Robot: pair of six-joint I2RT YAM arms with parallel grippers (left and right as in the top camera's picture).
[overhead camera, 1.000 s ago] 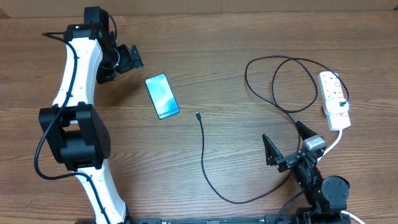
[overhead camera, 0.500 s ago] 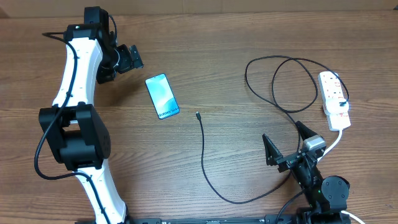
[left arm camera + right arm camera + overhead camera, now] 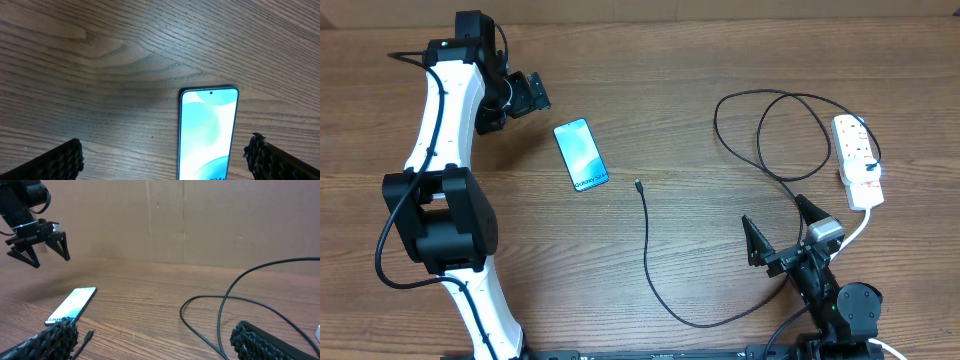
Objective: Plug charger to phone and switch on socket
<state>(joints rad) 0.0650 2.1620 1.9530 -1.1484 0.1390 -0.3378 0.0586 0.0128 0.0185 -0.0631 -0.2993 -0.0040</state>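
Note:
The phone (image 3: 581, 154) lies flat on the wooden table, screen up and light blue-teal; it also shows in the left wrist view (image 3: 208, 132) and the right wrist view (image 3: 73, 305). The charger, a thin black cable (image 3: 647, 255), runs from a loop at the right to its small plug (image 3: 637, 185), which lies right of the phone; the plug shows in the right wrist view (image 3: 88, 335). The white socket strip (image 3: 858, 161) lies at the far right. My left gripper (image 3: 528, 93) is open, up-left of the phone. My right gripper (image 3: 778, 232) is open and empty near the front right.
The cable's big loop (image 3: 770, 130) lies left of the socket, and the white lead (image 3: 858, 228) runs from the strip toward my right arm. A cardboard wall (image 3: 200, 220) stands behind the table.

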